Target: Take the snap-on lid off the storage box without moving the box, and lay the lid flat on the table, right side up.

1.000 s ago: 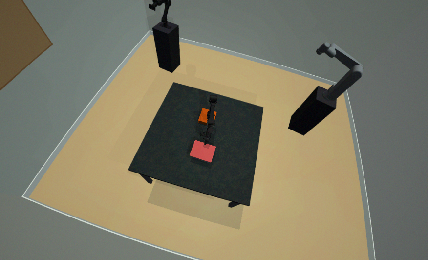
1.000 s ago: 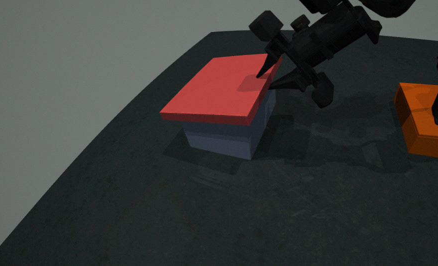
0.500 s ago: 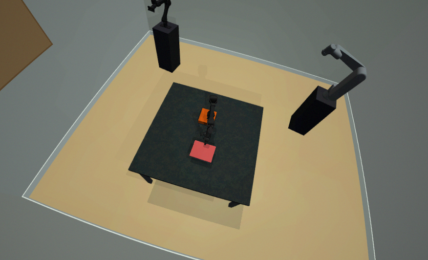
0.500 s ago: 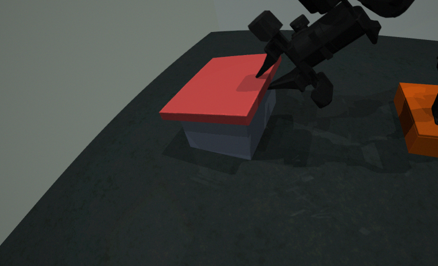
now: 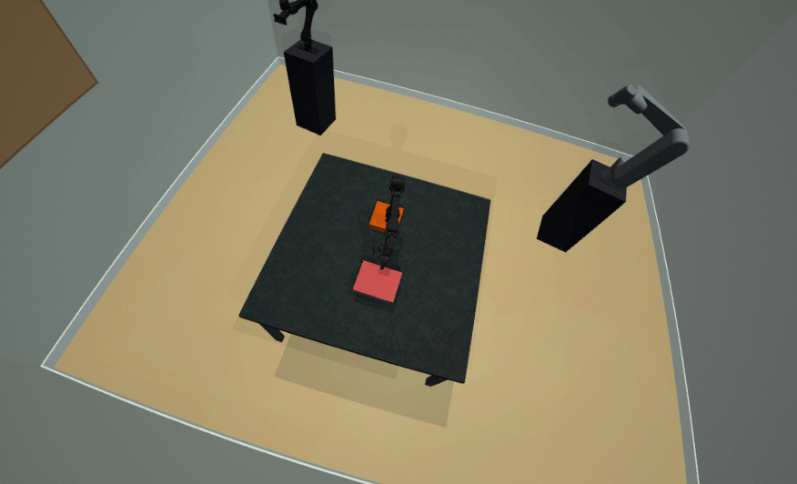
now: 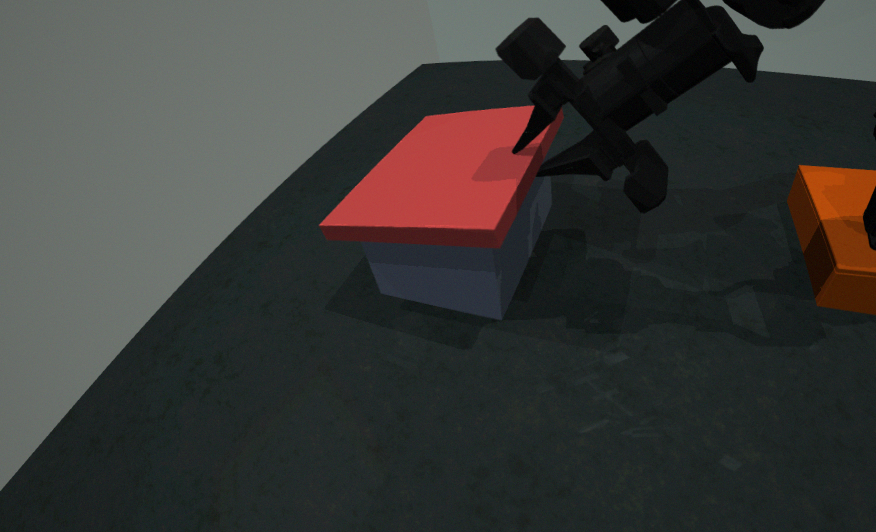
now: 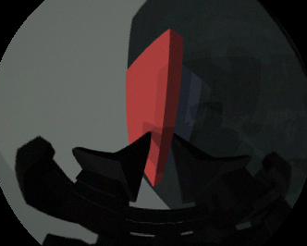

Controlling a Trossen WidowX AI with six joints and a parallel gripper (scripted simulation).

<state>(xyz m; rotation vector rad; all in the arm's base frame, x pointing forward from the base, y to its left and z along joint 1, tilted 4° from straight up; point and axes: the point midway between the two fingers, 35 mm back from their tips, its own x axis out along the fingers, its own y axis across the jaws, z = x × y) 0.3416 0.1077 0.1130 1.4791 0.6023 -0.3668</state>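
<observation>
The red lid [image 5: 377, 287] [image 6: 415, 185] [image 7: 144, 90] lies over the top of the blue-grey storage box [image 6: 441, 289] [image 7: 193, 99], right side up. It reaches past the box wall further on the left in the exterior view. Whether there is a gap under its rim is hidden. The box stands on the dark table [image 5: 302, 258] [image 6: 283, 403]. My gripper [image 5: 382, 267] [image 6: 525, 163] [image 7: 161, 135] is shut on the lid's edge nearest the arm base, one finger on the top face and the other below the rim.
An orange block [image 5: 378, 214] [image 6: 855, 204] sits under my arm's base, behind the gripper. Off the table, two black pedestals [image 5: 311, 95] [image 5: 579, 207] carry other arms. The table's edge [image 6: 184, 285] runs beyond the box in the exterior view.
</observation>
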